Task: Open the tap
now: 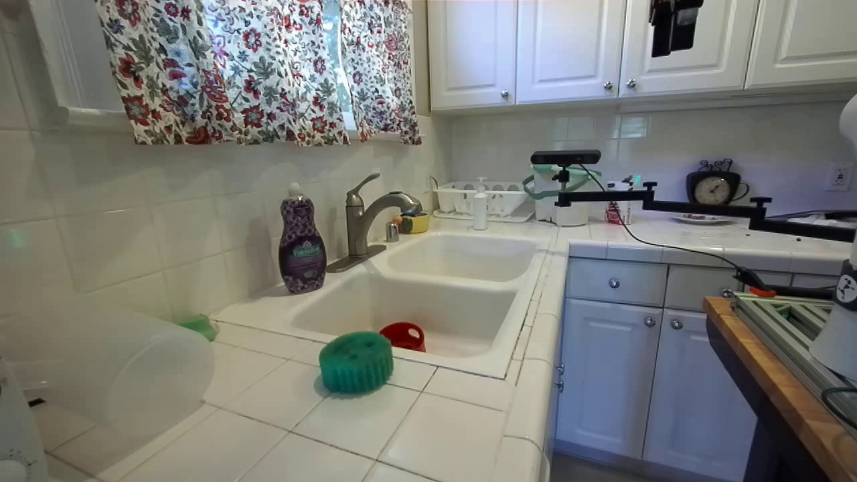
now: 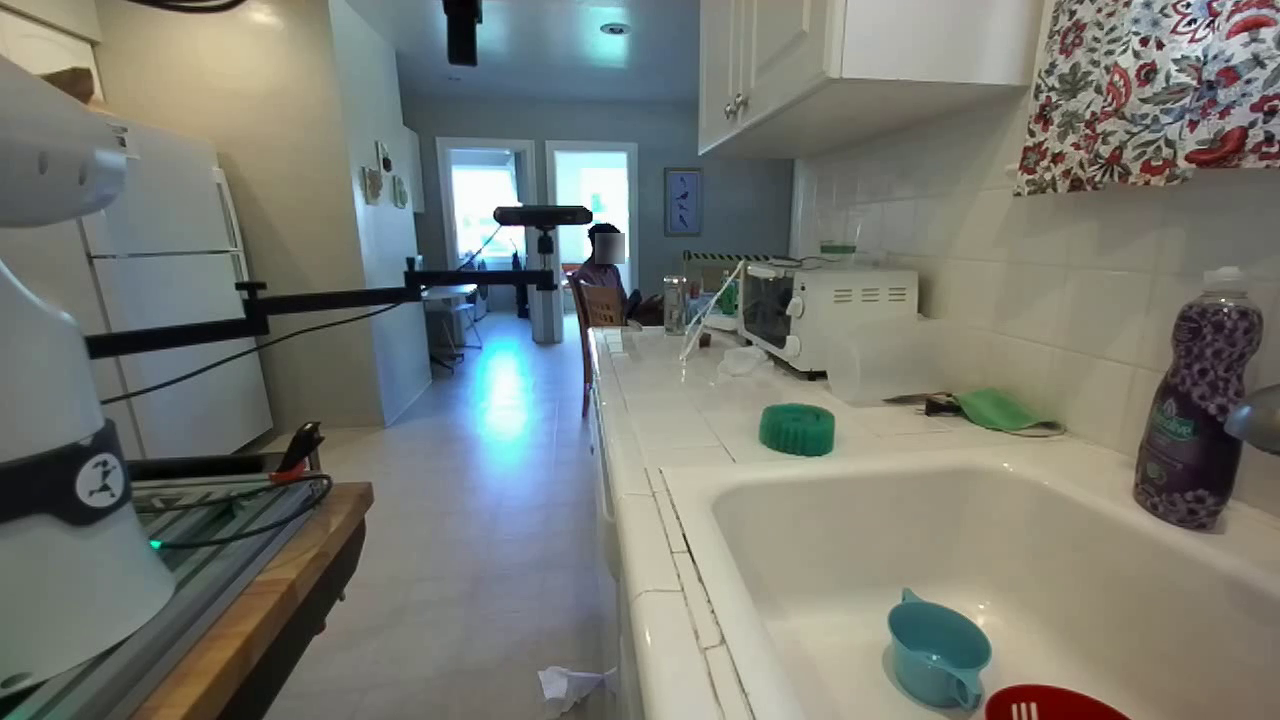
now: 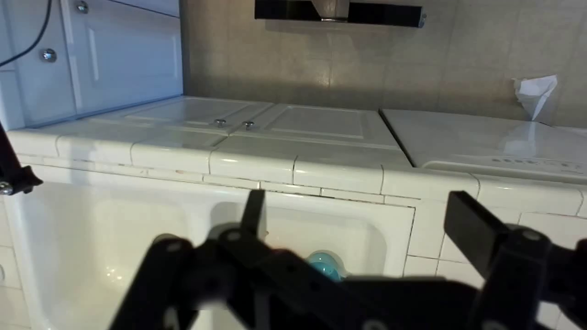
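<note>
Two jaws hang high and wide apart, holding nothing, well clear of the tap [image 1: 359, 226] on the wall side of the sink [image 1: 462, 308], beside the purple soap bottle [image 1: 302, 244], so I'd call this the approach, next wanting a descent to the lever [image 1: 362, 187] and a push.

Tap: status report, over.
Gripper open, empty, hanging high. Tap not touched, no running water visible. Possible obstacle: purple soap bottle standing beside it.
</note>
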`<state>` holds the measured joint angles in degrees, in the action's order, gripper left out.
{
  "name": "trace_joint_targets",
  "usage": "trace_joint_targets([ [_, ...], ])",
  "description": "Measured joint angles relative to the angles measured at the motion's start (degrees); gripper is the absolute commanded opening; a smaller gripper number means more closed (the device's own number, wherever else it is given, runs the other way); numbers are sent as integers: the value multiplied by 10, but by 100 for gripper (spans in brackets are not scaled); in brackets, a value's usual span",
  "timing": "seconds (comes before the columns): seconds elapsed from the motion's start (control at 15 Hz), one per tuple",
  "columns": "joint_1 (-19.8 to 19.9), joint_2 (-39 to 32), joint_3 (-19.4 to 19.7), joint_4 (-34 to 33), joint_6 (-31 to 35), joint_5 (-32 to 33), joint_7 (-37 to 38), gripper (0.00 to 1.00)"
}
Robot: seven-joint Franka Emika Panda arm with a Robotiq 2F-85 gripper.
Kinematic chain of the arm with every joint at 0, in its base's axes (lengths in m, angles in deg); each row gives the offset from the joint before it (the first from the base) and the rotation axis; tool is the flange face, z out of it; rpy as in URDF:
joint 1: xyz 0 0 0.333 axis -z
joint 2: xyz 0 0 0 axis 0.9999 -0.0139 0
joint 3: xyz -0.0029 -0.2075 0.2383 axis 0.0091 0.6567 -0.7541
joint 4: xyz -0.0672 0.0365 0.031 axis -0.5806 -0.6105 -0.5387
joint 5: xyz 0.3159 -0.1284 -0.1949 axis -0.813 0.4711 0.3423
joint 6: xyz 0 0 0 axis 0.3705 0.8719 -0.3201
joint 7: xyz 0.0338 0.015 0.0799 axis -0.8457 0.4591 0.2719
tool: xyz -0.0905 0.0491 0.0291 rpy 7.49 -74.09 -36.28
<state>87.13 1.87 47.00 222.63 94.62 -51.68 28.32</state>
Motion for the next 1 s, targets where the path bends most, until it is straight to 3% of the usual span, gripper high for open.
trace_joint_targets([
  [0.27, 1, 1, 21, -3, 30, 0, 0, 100],
  [0.73, 21, -1, 116, -16, 146, -31, -10, 100],
  [1.0, 29, -40, 161, -50, 213, -67, -27, 100],
])
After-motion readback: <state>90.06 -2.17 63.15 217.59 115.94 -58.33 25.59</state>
